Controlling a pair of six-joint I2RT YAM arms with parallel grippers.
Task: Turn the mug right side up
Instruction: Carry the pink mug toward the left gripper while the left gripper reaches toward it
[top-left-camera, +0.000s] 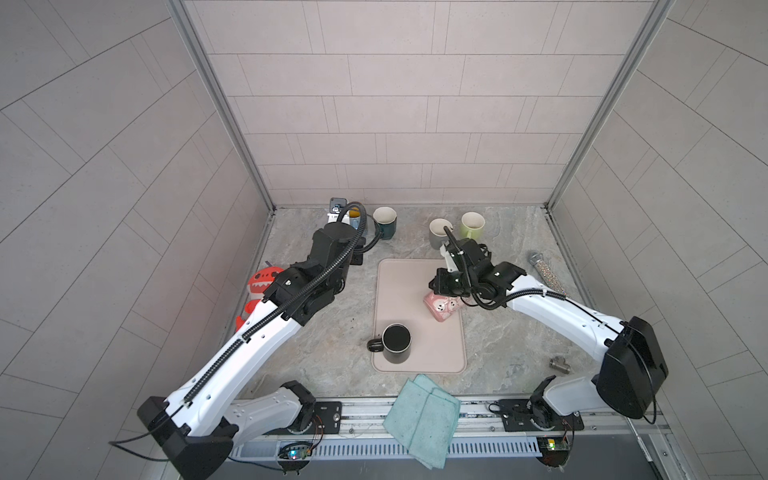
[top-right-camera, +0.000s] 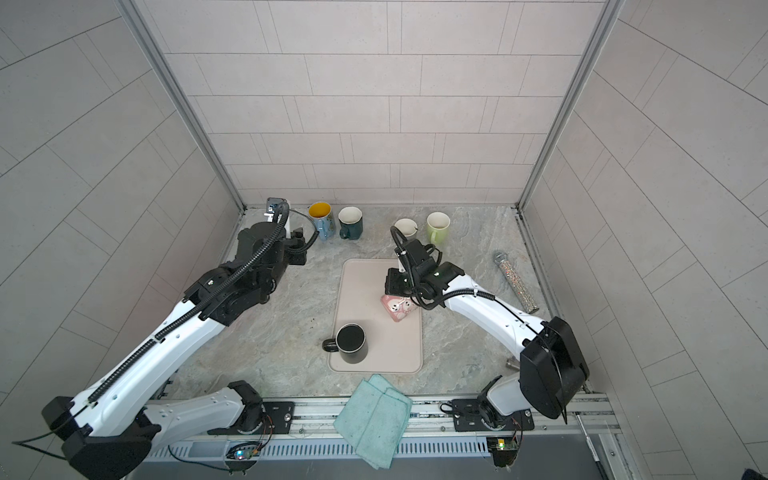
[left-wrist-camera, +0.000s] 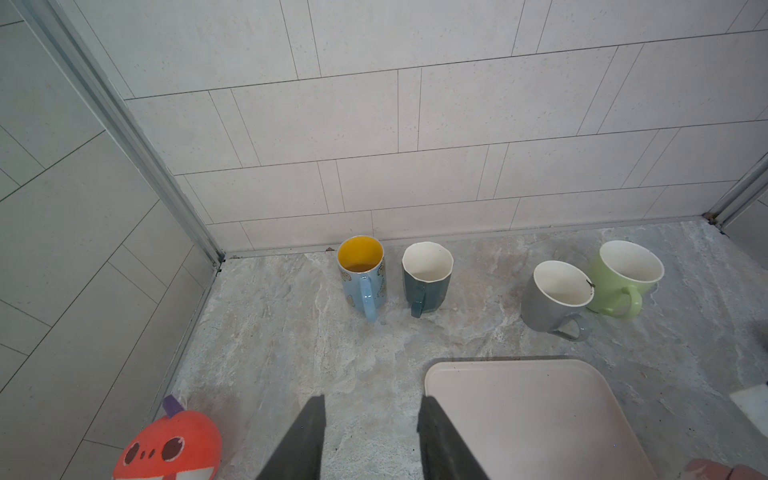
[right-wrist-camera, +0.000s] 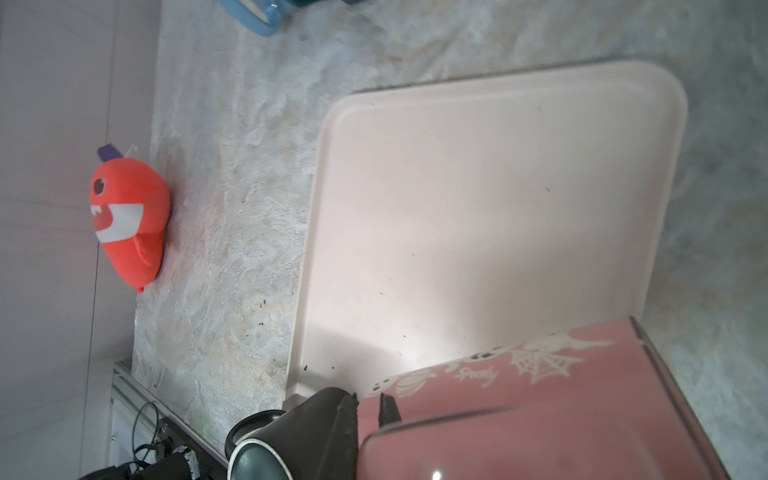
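On the right side of the tray, about halfway along it, the pink mug is tipped off upright. The right tool sits directly over it, clamped shut with a strip of pink pinched between the tips; whether that strip is wall or handle I cannot tell. The mug's long axis looks slanted, leaning from the tool down toward the tray's near right corner, but neither top view shows clearly which end is the mouth. I judge that the turn hinges on that slant: the wrist must roll until the axis stands vertical, mouth up, over bare tray. The right arm is plainly the nearer one. The left tool hangs off the tray's far left corner, jaws apart and empty. Counted, there are six mugs: the pink one, a black mug upright at the tray's near left, and four upright beyond the tray's far edge, namely the blue mug, teal mug, grey mug and green mug. There is also one tray, one plush left of the tray, one cloth past its near edge, and one tube and one fitting to its right, all on one bench.
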